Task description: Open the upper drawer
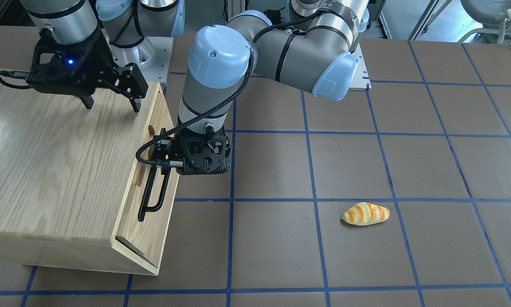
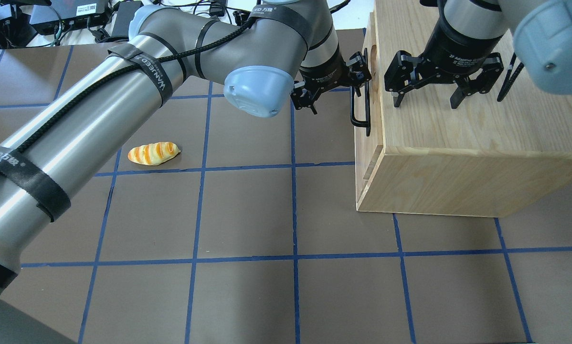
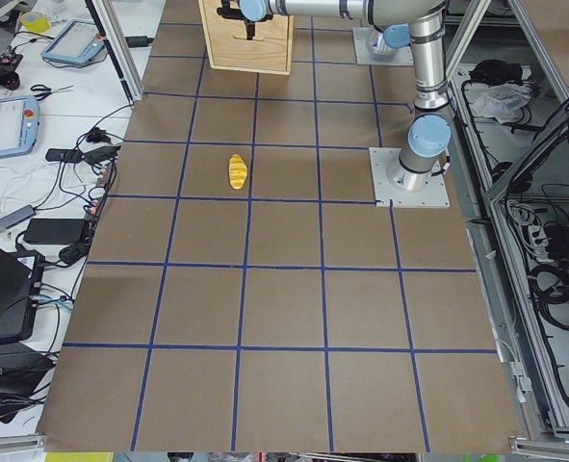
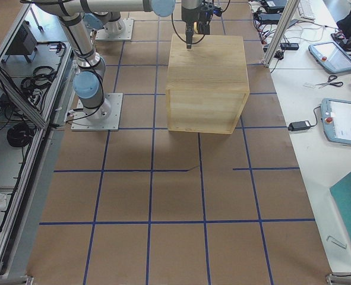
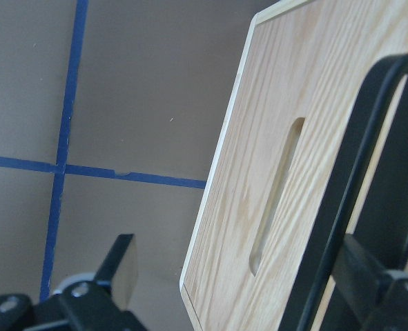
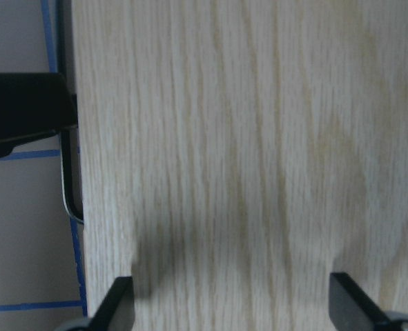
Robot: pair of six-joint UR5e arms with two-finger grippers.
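Observation:
The upper drawer [image 1: 149, 230] is the light oak front panel of the oak cabinet [image 1: 46, 170], with a black bar handle [image 1: 153, 192] over an oval recess. In the overhead view the drawer [image 2: 368, 143] seems to be shut. My left gripper [image 1: 164, 155] is open at the handle [image 2: 361, 112]. In its wrist view the handle bar [image 5: 369, 138] runs just inside one of the fingers [image 5: 121, 269], close to the drawer front [image 5: 314, 103]. My right gripper [image 1: 111, 106] is open and empty just above the cabinet top [image 6: 245, 138].
A toy bread roll [image 1: 365, 213] lies on the brown table, well away from the cabinet; it also shows in the overhead view [image 2: 153, 153]. The left arm reaches across the table towards the cabinet's front. Blue tape lines mark a grid.

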